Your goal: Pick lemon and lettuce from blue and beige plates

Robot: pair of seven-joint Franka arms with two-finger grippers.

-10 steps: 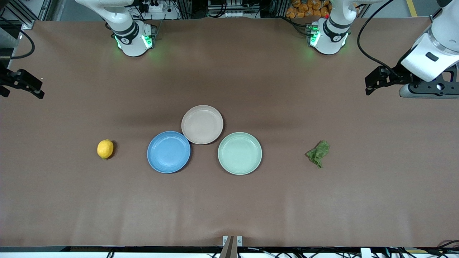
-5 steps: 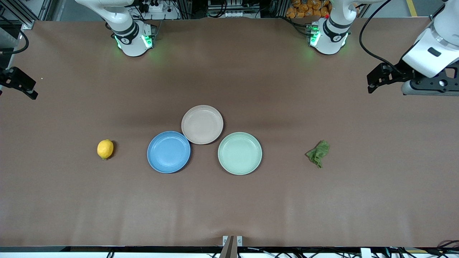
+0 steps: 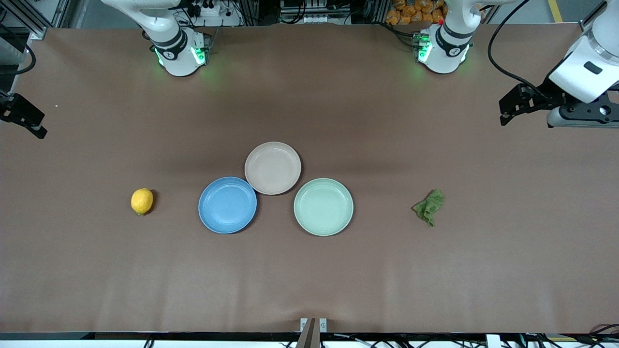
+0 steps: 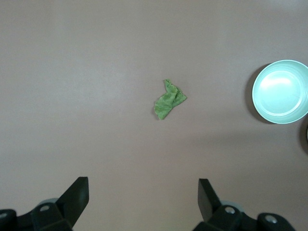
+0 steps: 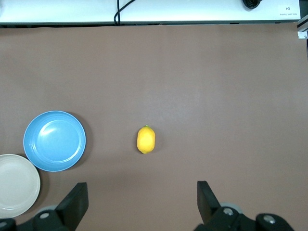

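The yellow lemon (image 3: 141, 201) lies on the bare table toward the right arm's end, beside the empty blue plate (image 3: 227, 205). The green lettuce (image 3: 429, 206) lies on the table toward the left arm's end, beside the green plate (image 3: 323, 207). The empty beige plate (image 3: 272, 167) touches the blue one. My left gripper (image 3: 507, 112) hangs open and empty high over the table's left-arm end; its wrist view shows the lettuce (image 4: 169, 100) between the open fingers (image 4: 77, 197). My right gripper (image 3: 26, 118) is open and empty over the right-arm end, and its wrist view shows the lemon (image 5: 146, 139).
The three plates sit clustered at the table's middle. The right wrist view shows the blue plate (image 5: 54, 140) and beige plate (image 5: 17, 185). The left wrist view shows the green plate (image 4: 281, 91). The table's front edge (image 5: 144, 21) runs along the right wrist view.
Both grippers have drifted outward toward their own ends of the table, the right one partly leaving the front view. The lemon, lettuce and plates have not moved.
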